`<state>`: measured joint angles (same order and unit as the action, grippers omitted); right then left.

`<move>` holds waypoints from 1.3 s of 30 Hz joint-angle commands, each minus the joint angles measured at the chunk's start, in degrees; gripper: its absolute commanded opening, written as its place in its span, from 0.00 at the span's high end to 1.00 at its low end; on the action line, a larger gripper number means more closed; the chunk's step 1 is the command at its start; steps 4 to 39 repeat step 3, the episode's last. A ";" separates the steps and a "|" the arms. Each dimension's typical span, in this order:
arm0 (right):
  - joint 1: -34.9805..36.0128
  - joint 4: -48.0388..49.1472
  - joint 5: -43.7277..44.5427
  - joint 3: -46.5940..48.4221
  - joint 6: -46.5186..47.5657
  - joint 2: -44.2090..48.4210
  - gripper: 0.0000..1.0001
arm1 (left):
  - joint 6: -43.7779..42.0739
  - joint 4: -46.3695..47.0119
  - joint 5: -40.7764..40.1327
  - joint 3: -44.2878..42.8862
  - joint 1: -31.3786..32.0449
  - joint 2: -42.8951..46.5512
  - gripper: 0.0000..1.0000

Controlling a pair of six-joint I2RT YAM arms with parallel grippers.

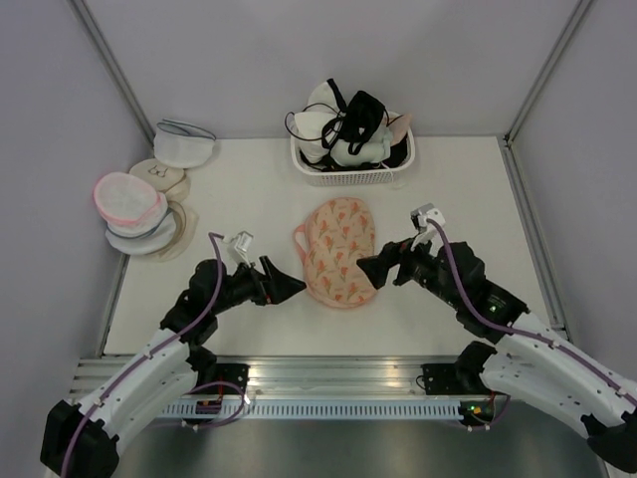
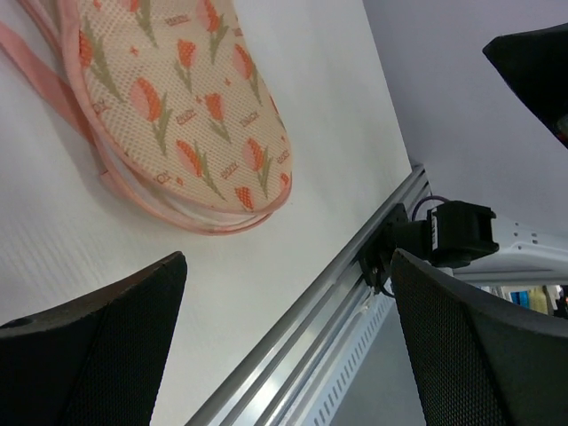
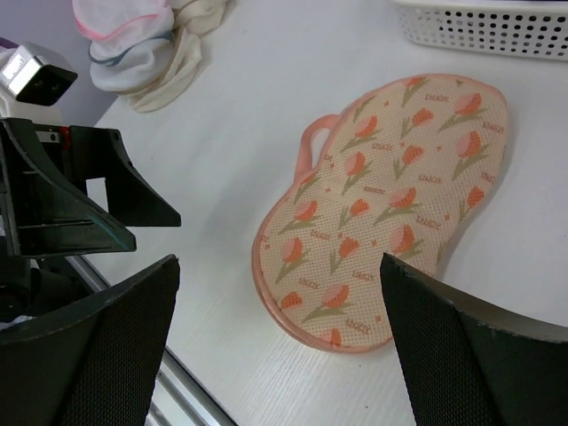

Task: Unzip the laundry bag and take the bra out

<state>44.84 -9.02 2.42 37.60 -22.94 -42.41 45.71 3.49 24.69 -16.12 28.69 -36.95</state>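
Midway across the white table [image 1: 249, 189] lies the floral laundry bag [image 1: 338, 252], flat, between both claws. Left gripper [image 1: 289, 282] and right gripper [image 1: 370, 267] gape wide, empty, just beside it. Behind stands a white basket [image 1: 350, 177] of garments.

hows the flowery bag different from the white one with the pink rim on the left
The flowery bag is peanut-shaped; the pink-rimmed bag is round. The flowery bag has orange flowers printed on cream; the pink-rimmed bag is plain white. The flowery bag lies flat by itself; the pink-rimmed bag sits on top of a pile of other bags. Both have pinkish edging.
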 commanded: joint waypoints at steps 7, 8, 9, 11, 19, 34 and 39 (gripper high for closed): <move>0.16 -3.54 2.33 0.18 -1.67 4.62 0.02 | -4.49 3.54 2.64 -3.57 -0.03 0.04 0.00; 0.16 -3.54 2.33 0.18 -1.67 4.62 0.02 | -4.49 3.54 2.64 -3.57 -0.03 0.04 0.00; 0.16 -3.54 2.33 0.18 -1.67 4.62 0.02 | -4.49 3.54 2.64 -3.57 -0.03 0.04 0.00; 0.16 -3.54 2.33 0.18 -1.67 4.62 0.02 | -4.49 3.54 2.64 -3.57 -0.03 0.04 0.00; 0.16 -3.54 2.33 0.18 -1.67 4.62 0.02 | -4.49 3.54 2.64 -3.57 -0.03 0.04 0.00; 0.16 -3.54 2.33 0.18 -1.67 4.62 0.02 | -4.49 3.54 2.64 -3.57 -0.03 0.04 0.00; 0.16 -3.54 2.33 0.18 -1.67 4.62 0.02 | -4.49 3.54 2.64 -3.57 -0.03 0.04 0.00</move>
